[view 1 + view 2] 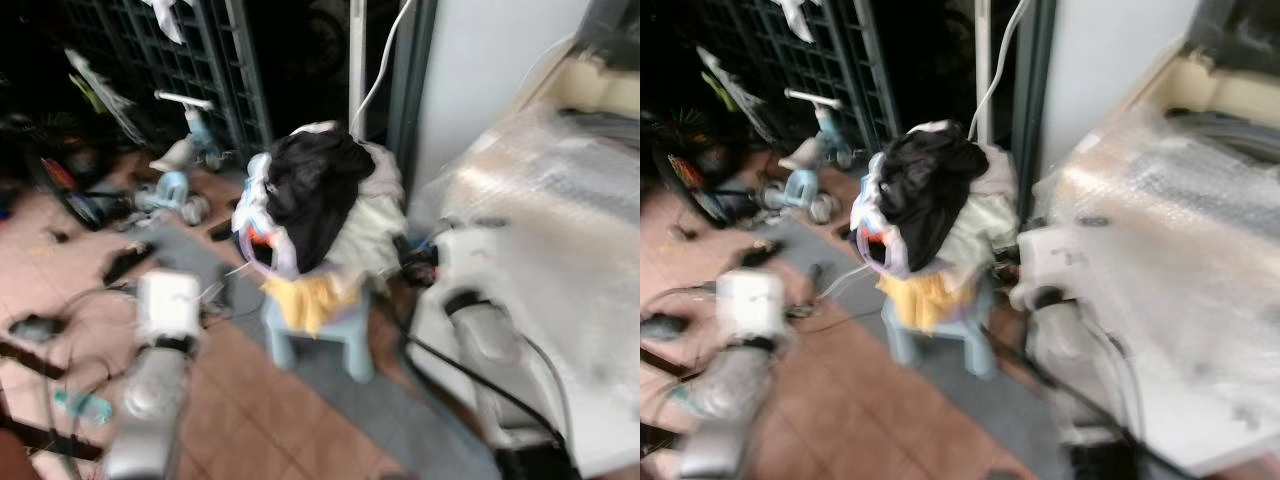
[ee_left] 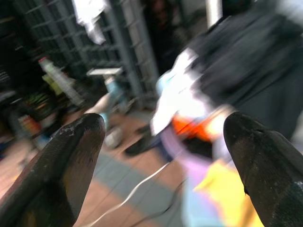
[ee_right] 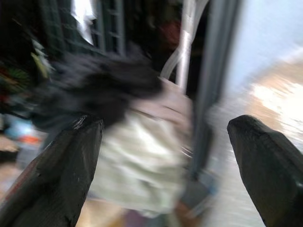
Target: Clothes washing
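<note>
No text, label, brand, number or sign can be read in any view; all the pictures are blurred, and nothing written can be made out on any surface.

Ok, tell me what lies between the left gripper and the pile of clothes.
In the left wrist view, nothing lies between the open left gripper and the pile of clothes on the stool; floor and a thin white cable lie below.

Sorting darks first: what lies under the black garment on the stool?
Under the black garment show pale cloth, a yellow piece and the blue stool. Anything deeper is covered.
</note>
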